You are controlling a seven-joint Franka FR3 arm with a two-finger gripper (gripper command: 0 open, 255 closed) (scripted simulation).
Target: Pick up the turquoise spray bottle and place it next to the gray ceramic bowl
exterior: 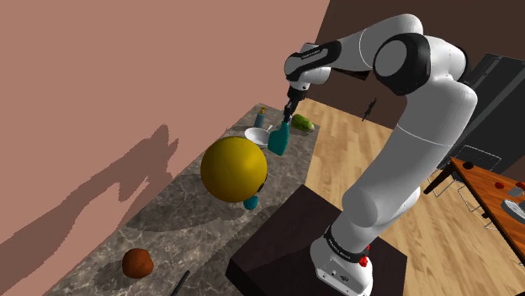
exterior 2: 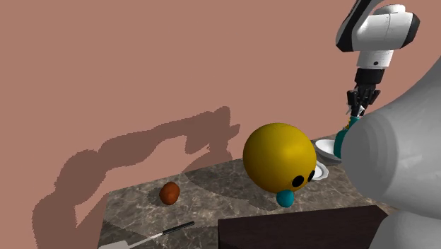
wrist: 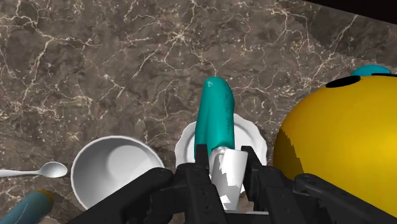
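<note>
My gripper (exterior: 289, 108) is shut on the white spray head of the turquoise spray bottle (exterior: 279, 138), which hangs below it. In the wrist view the fingers (wrist: 201, 159) clasp the white head and the turquoise spray bottle's body (wrist: 215, 118) points away over a small white plate (wrist: 249, 132). The bowl (wrist: 113, 169), drawn white, stands right beside that plate. From the second exterior view the gripper (exterior 2: 358, 100) is above the bottle (exterior 2: 344, 137) and the bowl (exterior 2: 326, 148). I cannot tell whether the bottle's base touches anything.
A big yellow ball-shaped toy (exterior: 234, 168) with a teal foot stands on the marble counter (exterior: 168, 227) close to the plate. A spoon (wrist: 48, 170), a second small bottle (exterior: 261, 117), a green vegetable (exterior: 303, 123), a brown ball (exterior: 137, 263) and a spatula (exterior 2: 152, 235) also lie there.
</note>
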